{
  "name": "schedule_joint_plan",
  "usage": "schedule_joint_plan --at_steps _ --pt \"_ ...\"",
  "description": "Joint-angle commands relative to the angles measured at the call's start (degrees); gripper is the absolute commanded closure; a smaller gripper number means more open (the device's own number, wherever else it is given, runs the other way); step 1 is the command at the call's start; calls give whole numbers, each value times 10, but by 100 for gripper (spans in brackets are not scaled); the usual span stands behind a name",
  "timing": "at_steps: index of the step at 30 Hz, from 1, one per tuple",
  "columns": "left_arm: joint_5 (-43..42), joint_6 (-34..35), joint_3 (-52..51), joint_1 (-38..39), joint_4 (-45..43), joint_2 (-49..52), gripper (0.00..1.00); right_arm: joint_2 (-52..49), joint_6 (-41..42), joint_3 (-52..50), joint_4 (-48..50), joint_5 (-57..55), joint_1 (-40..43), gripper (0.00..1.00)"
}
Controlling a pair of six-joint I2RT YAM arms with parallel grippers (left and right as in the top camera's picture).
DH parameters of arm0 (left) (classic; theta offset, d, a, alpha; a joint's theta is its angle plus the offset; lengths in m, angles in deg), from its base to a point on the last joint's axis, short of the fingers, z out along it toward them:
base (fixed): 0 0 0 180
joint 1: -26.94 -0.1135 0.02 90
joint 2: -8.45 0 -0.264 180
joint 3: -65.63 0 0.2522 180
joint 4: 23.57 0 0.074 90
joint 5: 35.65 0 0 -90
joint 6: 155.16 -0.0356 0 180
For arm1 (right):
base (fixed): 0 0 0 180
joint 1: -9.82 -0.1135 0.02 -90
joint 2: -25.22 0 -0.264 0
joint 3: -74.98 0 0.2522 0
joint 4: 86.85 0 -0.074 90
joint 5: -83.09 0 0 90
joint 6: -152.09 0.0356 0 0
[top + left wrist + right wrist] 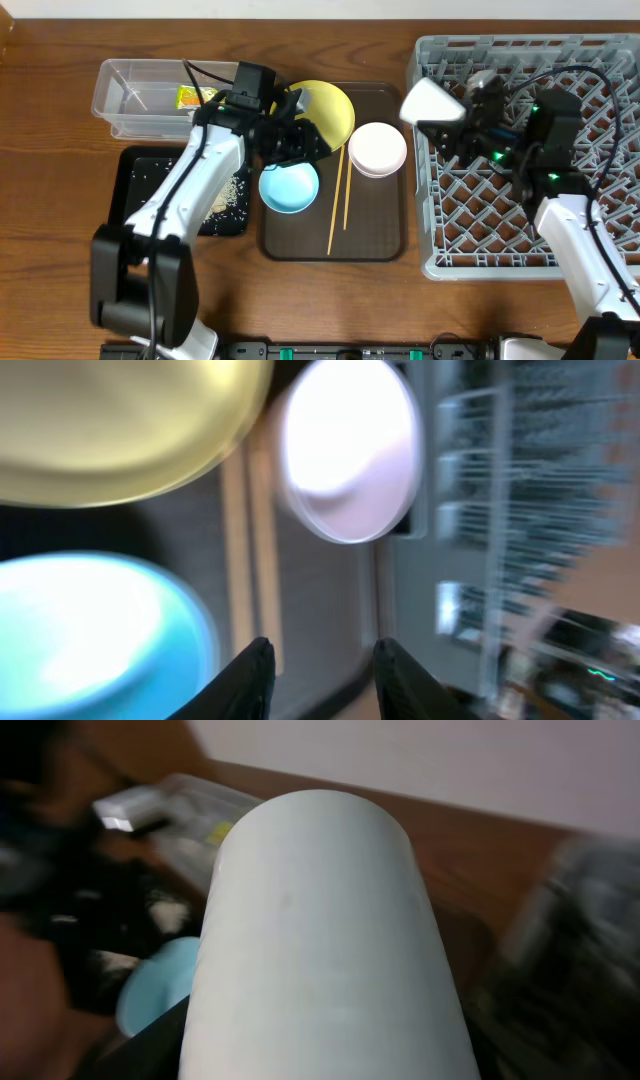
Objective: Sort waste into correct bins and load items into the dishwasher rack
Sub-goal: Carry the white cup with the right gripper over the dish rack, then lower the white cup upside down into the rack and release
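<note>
Overhead: right gripper (458, 118) clamps white cup (430, 103) over rack (600, 235); left gripper (318, 665) parted, empty

1. The left wrist view is smeared with blur; the yellow plate (120, 420) is cut off at the top; the light-blue bowl (80, 630) at the left.
2. The white cup (320, 950) fills the right wrist view; what holds it is hidden.
3. Overhead, the dishwasher rack (470, 230) runs off the right edge.

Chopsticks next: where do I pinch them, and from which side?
Come straight down on the chopsticks, jaws closing across both sticks. They lie flat and side by side on the brown tray. Probably take the end nearer the robot: bare tray flanks it, while the blue bowl and white bowl crowd the far half.
</note>
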Motion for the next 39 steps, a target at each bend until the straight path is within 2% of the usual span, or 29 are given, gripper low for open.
schedule_joint_plan --at_steps 1,6,18,23,33,39 --pt "137 -46 4 0 18 -59 65 29 -8 28 -31 -79 20 81" --pt "179 -46 4 0 22 -104 65 67 -1 65 -134 -172 46 99" --pt "199 -46 4 0 22 -125 64 80 61 247 -509 -411 94 99" --pt "217 -46 4 0 24 -125 64 80 81 275 -635 -440 129 99" --pt "217 -46 4 0 24 -125 64 30 80 275 -742 -478 184 99" --pt "217 -46 4 0 26 -125 64 -31 80 275 -763 -478 187 99"
